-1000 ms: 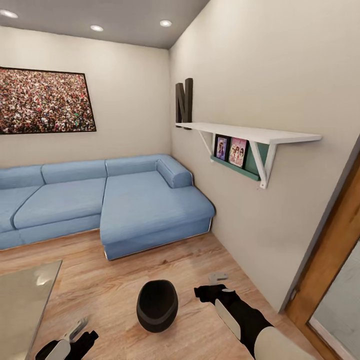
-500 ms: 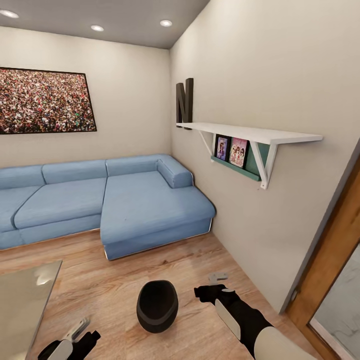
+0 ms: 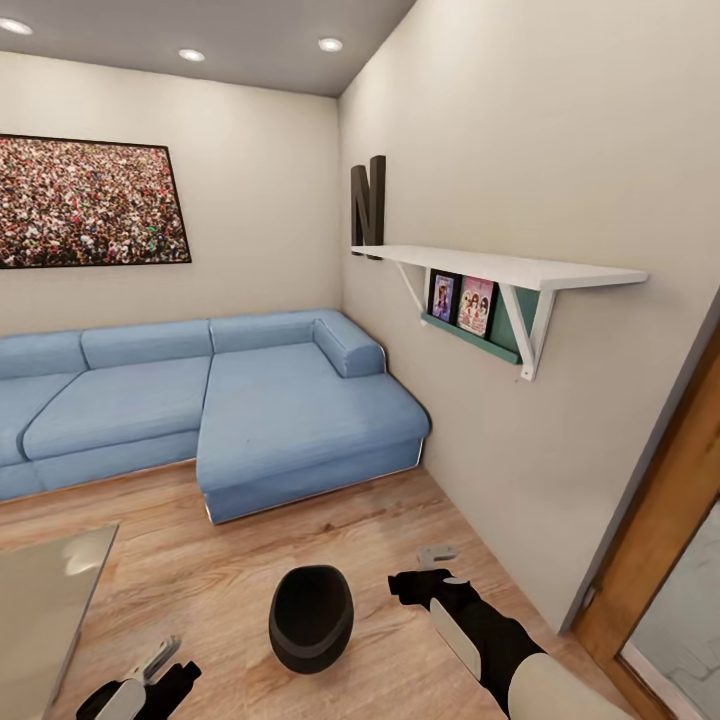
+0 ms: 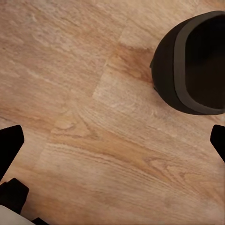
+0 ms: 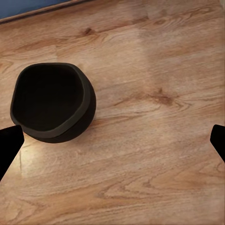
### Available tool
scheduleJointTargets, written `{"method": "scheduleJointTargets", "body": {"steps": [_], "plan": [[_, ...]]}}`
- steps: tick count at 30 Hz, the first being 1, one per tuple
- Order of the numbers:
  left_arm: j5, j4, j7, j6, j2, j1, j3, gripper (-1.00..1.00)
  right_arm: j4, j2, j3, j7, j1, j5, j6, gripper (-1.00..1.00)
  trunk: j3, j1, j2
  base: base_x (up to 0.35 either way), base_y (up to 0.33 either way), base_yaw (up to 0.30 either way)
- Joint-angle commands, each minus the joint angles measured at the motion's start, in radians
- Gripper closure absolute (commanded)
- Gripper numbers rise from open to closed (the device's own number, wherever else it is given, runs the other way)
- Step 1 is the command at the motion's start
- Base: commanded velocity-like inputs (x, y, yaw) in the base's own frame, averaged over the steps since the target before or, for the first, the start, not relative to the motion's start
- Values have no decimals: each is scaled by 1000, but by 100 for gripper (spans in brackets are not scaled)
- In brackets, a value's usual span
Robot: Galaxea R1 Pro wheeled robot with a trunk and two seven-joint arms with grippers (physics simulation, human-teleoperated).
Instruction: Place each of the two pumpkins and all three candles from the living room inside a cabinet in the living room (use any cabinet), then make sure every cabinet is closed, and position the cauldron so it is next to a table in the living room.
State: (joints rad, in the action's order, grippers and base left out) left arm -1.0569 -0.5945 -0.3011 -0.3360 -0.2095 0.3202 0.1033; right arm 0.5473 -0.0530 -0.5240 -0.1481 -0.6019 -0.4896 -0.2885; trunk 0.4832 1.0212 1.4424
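Black round-bellied cauldron [image 3: 311, 618] sits on the wooden floor [image 3: 210, 580] between both empty, wide-open jaws — grip its rim squarely, then carry it beside the glass worktop [image 3: 40, 600].

We are looking at a round black cauldron [image 3: 311, 618] showing a dark grey band under its rim, sitting on a light honey-brown wooden plank floor [image 3: 230, 560] streaked with darker grain. A soft sky-blue fabric corner sofa [image 3: 210, 400] is standing against cream-beige plastered walls [image 3: 260, 200]. A wide black-framed picture [image 3: 90, 202] is showing a dense speckle of red, white, pink and dark dots. A white wall shelf [image 3: 500, 268] is carrying a teal ledge [image 3: 470, 335] with two pink and purple book covers [image 3: 462, 300], and a dark charcoal block letter N [image 3: 368, 205] is standing above. A pale grey-green glossy glass tabletop [image 3: 40, 600] is glinting white. A warm orange-brown wooden door frame [image 3: 660, 520] is edging the right side. The ceiling [image 3: 200, 30] is showing grey with white spotlights.
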Motion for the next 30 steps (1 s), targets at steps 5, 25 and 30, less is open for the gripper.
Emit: {"method": "scheduleJointTargets", "body": {"steps": [5, 25, 30], "plan": [[-10, -2, -9, 0, -2, 0, 7, -100, 2, 1, -7, -10, -1, -10, -3, -100, 1, 0, 1, 3, -2, 0], [-10, -2, -9, -1, -1, 0, 7, -100, 2, 2, -7, -9, -1, -9, -3, -100, 1, 0, 1, 83, 0, 76], [-9, -2, -9, -1, -1, 0, 7, -100, 2, 2, -7, -10, -1, -9, -3, -100, 1, 0, 1, 118, 0, 271]]}}
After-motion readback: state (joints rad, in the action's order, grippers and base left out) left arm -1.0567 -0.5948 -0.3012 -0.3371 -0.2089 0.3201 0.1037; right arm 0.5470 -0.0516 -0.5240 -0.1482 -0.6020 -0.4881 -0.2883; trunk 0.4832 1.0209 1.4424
